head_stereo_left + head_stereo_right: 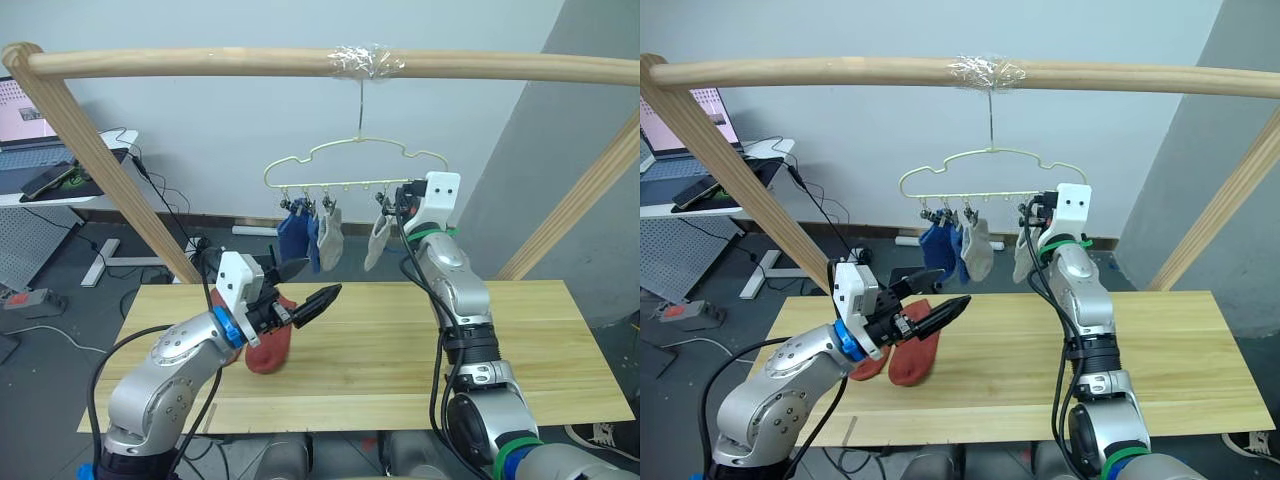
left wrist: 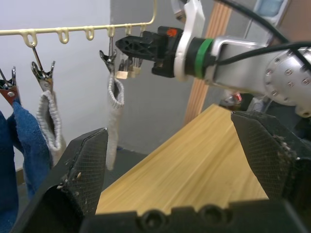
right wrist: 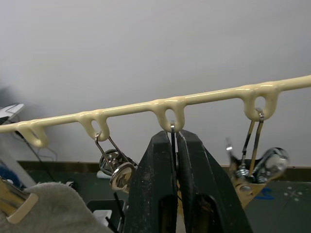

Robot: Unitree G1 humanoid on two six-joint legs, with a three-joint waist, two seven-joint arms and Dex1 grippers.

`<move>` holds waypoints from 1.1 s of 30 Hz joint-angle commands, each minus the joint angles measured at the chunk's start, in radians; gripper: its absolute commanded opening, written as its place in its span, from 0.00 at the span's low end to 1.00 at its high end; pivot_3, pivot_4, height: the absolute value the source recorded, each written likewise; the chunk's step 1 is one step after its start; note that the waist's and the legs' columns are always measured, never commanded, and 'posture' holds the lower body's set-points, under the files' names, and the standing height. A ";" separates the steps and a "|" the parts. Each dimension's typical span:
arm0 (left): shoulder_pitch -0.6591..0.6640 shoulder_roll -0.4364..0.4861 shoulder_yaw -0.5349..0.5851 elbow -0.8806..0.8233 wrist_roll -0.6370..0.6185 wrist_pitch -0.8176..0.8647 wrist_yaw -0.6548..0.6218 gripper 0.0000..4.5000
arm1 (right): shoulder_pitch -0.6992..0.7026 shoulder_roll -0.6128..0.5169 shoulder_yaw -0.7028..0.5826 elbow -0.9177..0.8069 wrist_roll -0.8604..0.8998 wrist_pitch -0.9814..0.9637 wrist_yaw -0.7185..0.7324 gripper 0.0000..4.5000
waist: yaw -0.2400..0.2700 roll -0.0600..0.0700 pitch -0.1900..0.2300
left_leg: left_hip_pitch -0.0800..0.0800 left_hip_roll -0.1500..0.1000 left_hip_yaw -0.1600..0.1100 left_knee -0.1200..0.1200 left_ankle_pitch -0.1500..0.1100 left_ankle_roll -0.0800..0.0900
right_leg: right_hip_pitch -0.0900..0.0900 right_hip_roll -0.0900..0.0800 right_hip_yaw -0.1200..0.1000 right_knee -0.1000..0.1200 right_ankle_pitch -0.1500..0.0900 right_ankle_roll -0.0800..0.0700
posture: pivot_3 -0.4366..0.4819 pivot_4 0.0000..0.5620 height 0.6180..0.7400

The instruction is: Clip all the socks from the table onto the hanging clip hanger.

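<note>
The pale-yellow clip hanger (image 1: 340, 150) hangs by its hook from the wooden pole. Two blue socks (image 1: 297, 235) and two light grey socks (image 1: 331, 236) hang from its clips, one grey sock (image 1: 377, 242) apart to the right. Two rust-red socks (image 1: 915, 355) lie on the table (image 1: 400, 350) at its left. My left gripper (image 1: 305, 288) hovers open and empty high above the table, to the right of them, pointing toward the hanger. My right gripper (image 3: 173, 138) is raised at the hanger's right part, shut on a metal clip under the bar, right of the grey sock (image 2: 115, 114).
A round wooden pole frame (image 1: 200, 62) spans above the table with slanted legs at both sides. A desk with a laptop (image 1: 25, 125) stands far left, and cables lie on the floor behind. An unused clip (image 3: 114, 167) hangs beside my right gripper.
</note>
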 commanded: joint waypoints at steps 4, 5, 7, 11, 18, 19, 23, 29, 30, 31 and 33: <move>-0.004 -0.027 -0.019 0.263 0.187 -0.074 0.099 1.00 | -0.006 -0.085 -0.040 -0.111 0.109 0.191 0.086 0.00 | 0.000 0.000 0.000 | 0.001 0.000 0.000 0.000 0.000 0.000 | 0.000 0.000 0.000 0.000 0.000 0.000 | 0.46 0.23 1.00; -0.019 -0.033 -0.028 0.319 0.217 -0.100 0.101 1.00 | -0.008 -0.098 -0.043 -0.128 0.123 0.221 0.094 0.00 | 0.000 0.000 0.000 | 0.001 0.000 0.000 0.000 0.000 0.000 | 0.000 0.000 0.000 0.000 0.000 0.000 | 0.46 0.24 1.00; -0.049 -0.041 -0.047 0.414 0.274 -0.146 0.100 1.00 | -0.010 -0.117 -0.046 -0.156 0.143 0.268 0.105 0.00 | 0.000 0.000 0.000 | 0.001 0.000 0.000 0.000 0.000 0.000 | 0.000 0.001 0.000 0.000 0.000 0.000 | 0.45 0.24 1.00; -0.141 -0.077 -0.084 0.653 0.374 -0.245 0.108 1.00 | 0.000 -0.142 -0.042 -0.220 0.165 0.346 0.112 0.00 | 0.003 0.000 0.001 | 0.000 0.000 0.000 0.000 0.000 0.000 | 0.000 0.000 -0.001 0.000 0.000 0.000 | 0.44 0.25 1.00; -0.252 -0.102 -0.113 0.977 0.508 -0.365 0.135 1.00 | 0.026 -0.143 -0.045 -0.305 0.175 0.424 0.093 0.00 | -0.009 0.000 0.001 | 0.000 0.000 0.000 -0.001 0.000 0.000 | -0.001 0.000 0.000 -0.001 0.000 0.000 | 0.38 0.26 1.00; -0.262 -0.102 -0.116 1.010 0.523 -0.369 0.140 1.00 | 0.029 -0.144 -0.047 -0.314 0.175 0.432 0.090 0.00 | -0.010 0.000 0.001 | 0.000 0.000 0.000 -0.001 0.000 0.000 | -0.001 0.000 -0.001 -0.001 0.000 0.000 | 0.38 0.26 1.00; -0.290 -0.103 -0.127 1.105 0.572 -0.373 0.142 1.00 | 0.040 -0.146 -0.051 -0.342 0.174 0.455 0.084 0.00 | -0.012 0.000 0.001 | 0.000 0.000 0.000 0.000 0.000 0.000 | -0.001 0.000 -0.001 0.000 0.000 0.001 | 0.37 0.25 1.00; -0.289 -0.120 -0.143 1.157 0.587 -0.341 0.084 1.00 | 0.046 -0.144 -0.055 -0.359 0.173 0.469 0.076 0.00 | -0.012 0.001 0.000 | 0.001 0.000 0.000 0.000 0.000 0.000 | 0.000 0.000 -0.001 0.000 0.000 0.001 | 0.37 0.23 1.00; -0.283 -0.122 -0.147 1.152 0.589 -0.343 0.073 0.91 | 0.047 -0.143 -0.054 -0.360 0.173 0.470 0.075 0.00 | -0.012 0.002 0.000 | 0.001 0.000 0.000 0.000 0.000 0.000 | 0.001 0.000 -0.001 0.000 0.000 0.001 | 0.37 0.23 1.00; -0.278 -0.123 -0.152 1.147 0.594 -0.346 0.065 0.86 | 0.048 -0.143 -0.053 -0.361 0.173 0.471 0.075 0.00 | -0.012 0.002 -0.001 | 0.001 0.000 0.000 0.000 0.000 0.000 | 0.001 0.000 -0.001 0.000 0.000 0.001 | 0.37 0.23 1.00; -0.262 -0.121 -0.171 1.131 0.611 -0.369 0.048 0.74 | 0.050 -0.145 -0.052 -0.363 0.174 0.473 0.076 0.00 | -0.012 0.003 -0.002 | 0.001 0.000 0.000 0.000 0.000 0.000 | 0.001 0.000 -0.001 0.000 0.000 0.001 | 0.37 0.21 1.00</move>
